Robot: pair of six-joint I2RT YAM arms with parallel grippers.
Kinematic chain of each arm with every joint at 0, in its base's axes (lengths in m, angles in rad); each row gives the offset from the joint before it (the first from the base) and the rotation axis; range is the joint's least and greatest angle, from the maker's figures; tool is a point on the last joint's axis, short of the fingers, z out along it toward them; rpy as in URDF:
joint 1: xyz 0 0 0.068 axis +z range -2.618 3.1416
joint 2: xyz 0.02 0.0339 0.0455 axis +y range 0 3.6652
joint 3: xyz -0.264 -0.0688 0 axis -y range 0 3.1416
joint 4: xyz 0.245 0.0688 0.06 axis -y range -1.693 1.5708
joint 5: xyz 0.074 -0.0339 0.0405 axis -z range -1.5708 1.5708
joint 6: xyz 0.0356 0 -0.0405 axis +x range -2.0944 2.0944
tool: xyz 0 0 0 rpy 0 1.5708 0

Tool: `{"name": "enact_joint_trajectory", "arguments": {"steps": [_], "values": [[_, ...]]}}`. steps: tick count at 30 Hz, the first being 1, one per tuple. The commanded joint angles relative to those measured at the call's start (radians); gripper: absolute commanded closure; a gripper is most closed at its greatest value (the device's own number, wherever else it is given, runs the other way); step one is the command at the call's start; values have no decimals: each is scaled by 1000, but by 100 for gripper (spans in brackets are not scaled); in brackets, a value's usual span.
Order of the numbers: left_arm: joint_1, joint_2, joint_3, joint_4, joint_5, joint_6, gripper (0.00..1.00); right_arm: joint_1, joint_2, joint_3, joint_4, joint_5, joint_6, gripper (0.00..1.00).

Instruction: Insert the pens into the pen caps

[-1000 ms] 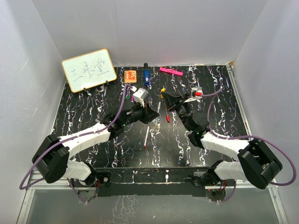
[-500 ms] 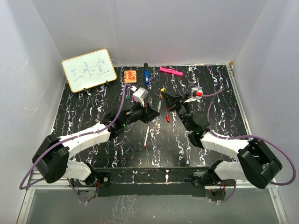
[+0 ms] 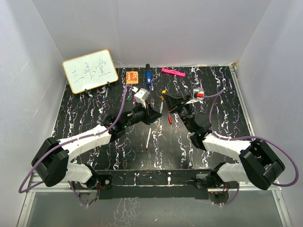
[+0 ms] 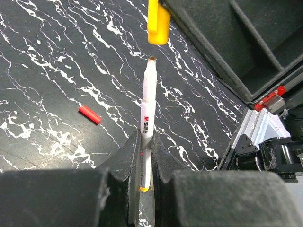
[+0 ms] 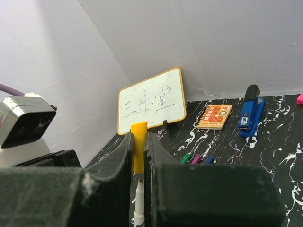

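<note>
Since a second ago the right arm has eased a touch toward the left one, while the left arm has risen slightly.

Left pincer (image 4: 147, 139) is closed on the rear part of a pen (image 4: 147, 104), whose bare tip sticks out ahead of it. Right pincer (image 5: 138, 142) is clamped on a yellow cap (image 5: 138, 130), open end facing the pen. Both are held in the air above the middle of the bench (image 3: 94, 104).

What the push turns on is the line between tip and cap mouth. The pen's long axis points almost straight at the cap, and the tip stops just short of the mouth, not yet inside. From the left wrist the yellow cap (image 4: 158, 21) sits slightly to the right of where the pen aims; from the right wrist the two look lined up. My judgement: a small sideways nudge comes first, then a straight push along the pen's length.

A second pen (image 3: 148, 138) and a red cap (image 3: 170, 119) lie loose on the bench below.
</note>
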Motion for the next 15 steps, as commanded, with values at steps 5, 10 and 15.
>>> {"name": "enact_joint_trajectory", "arguments": {"steps": [5, 10, 15], "values": [[-7, -50, 30, 40, 1, 2, 100, 3, 8, -4, 64, -18, 5, 100], [-7, -45, 32, 40, 1, 2, 100, 1, 6, -3, 63, -19, 6, 100], [-7, -42, 29, 44, -5, 0, 100, 1, 2, -3, 61, -26, 8, 100]]}}
